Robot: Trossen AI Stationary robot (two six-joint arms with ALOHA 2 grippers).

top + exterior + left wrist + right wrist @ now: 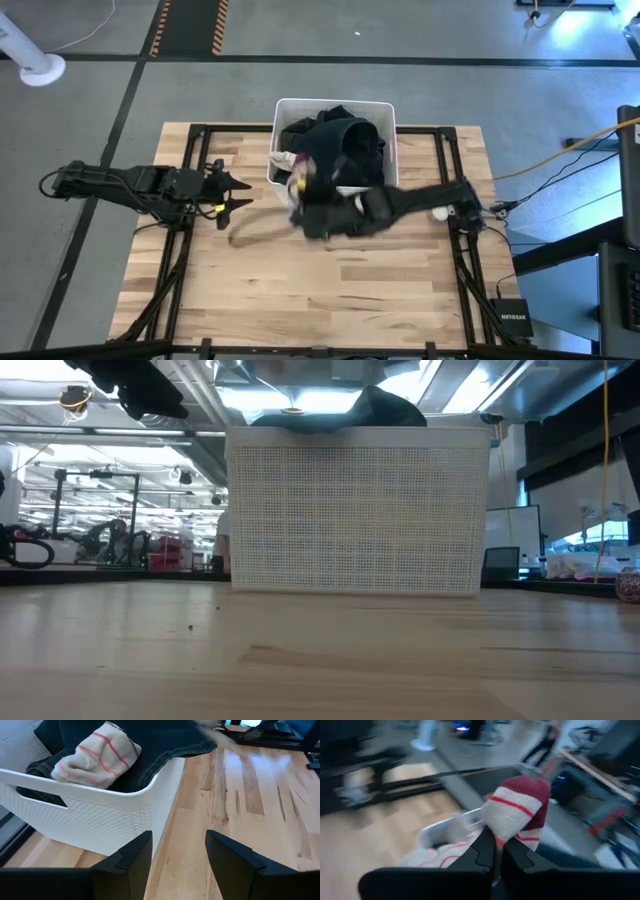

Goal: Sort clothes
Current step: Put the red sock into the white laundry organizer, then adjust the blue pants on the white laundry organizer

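Striped sock [517, 812], cream with red bands and a maroon toe, pinched between the right gripper [499, 851] fingers, clenched on it. In the high view that right gripper [305, 205] is at the bin's near left corner, above the desk, motion-blurred, so the sock is airborne just beside the bin. Rest of the clothes [335, 140] are piled in the white bin [385, 108] at desk far centre: dark jeans [150, 750] draped over the rim, a second striped cream piece [97, 755] on top of them, black stuff heaped above. Exact garment count cannot be told, too tangled. Left gripper [228, 193] waits left of the bin over the desk [300, 290], fingers [127, 862] spread apart, released, holding nothing.

Progress, as a judgement: early. No sorted pile shows anywhere on the desk; one sock is out, nearly everything else is left in the bin.

Counts: one bin, two striped pieces seen (one held, one in the bin), one pair of jeans, two arms.
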